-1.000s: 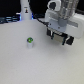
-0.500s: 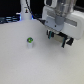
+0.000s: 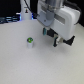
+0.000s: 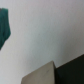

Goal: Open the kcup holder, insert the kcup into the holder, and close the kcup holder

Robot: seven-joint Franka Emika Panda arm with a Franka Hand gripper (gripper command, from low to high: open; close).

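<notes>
Item: kcup (image 3: 30, 41) stood upright on white surface (image 3: 20, 67), well apart from gripper (image 3: 56, 39), fingers' state indeterminable; you needed the kcup holder opened squarely first.

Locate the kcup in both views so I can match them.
Exterior view: kcup stands upright on the white table, toward the exterior view's left of the pincer.
Wrist view: a blurred green patch at the frame edge, possibly its top; cannot confirm.
Shared landmark: the white table.
</notes>
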